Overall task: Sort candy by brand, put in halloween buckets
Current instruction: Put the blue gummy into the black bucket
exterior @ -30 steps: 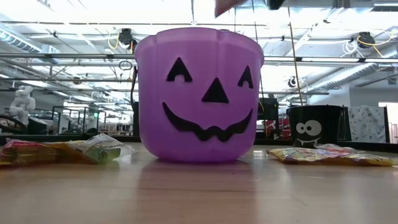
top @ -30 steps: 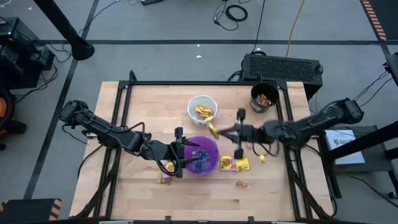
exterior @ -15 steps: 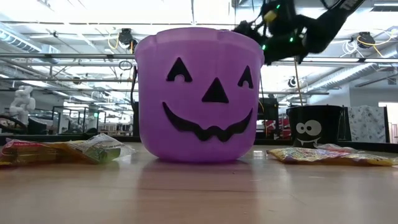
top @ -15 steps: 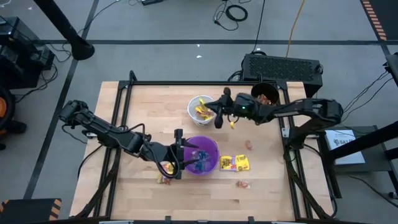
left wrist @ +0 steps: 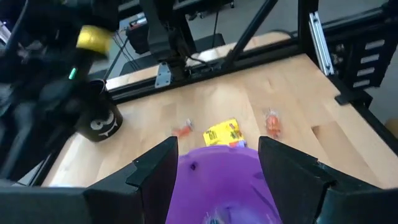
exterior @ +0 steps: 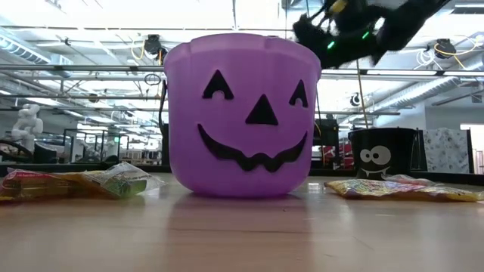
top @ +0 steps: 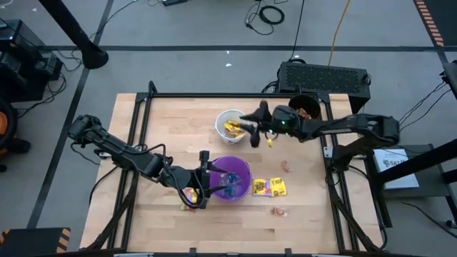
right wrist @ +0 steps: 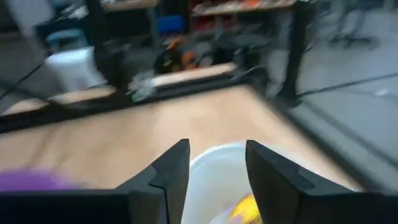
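The step in hand looks like a drop-off of yellow candy at the white bucket point(top: 232, 124), which sits toward the far middle of the desk point(top: 164, 128). The right end effector point(top: 251, 123) hangs just over that bucket's right rim, its fingers parted with nothing seen between them in the wrist view, so it reads as released; yellow packets point(top: 234, 128) already lie inside. A small yellow piece point(top: 270, 141) shows just below the right arm's wrist, though whether it rests on the desk or hangs on the arm cannot be told.

The left end effector point(top: 203, 178) hangs high over the left rim of the purple bucket point(top: 232, 178), fingers partly open above it, gripping nothing.

Next the right arm probably needs to lift clear and swing near, toward the loose sweets: the flat yellow packets point(top: 270, 187) right of the purple bucket and two small orange-pink wrapped pieces point(top: 287, 166) point(top: 278, 211).

The buckets are smooth moulded plastic, round and slightly ribbed, the purple one with a black jack-o'-lantern face point(exterior: 254, 125); the black bucket point(top: 303, 111) sits at the far right. The wrappers look thin, crinkly and glossy, so they may slip or crumple when pinched
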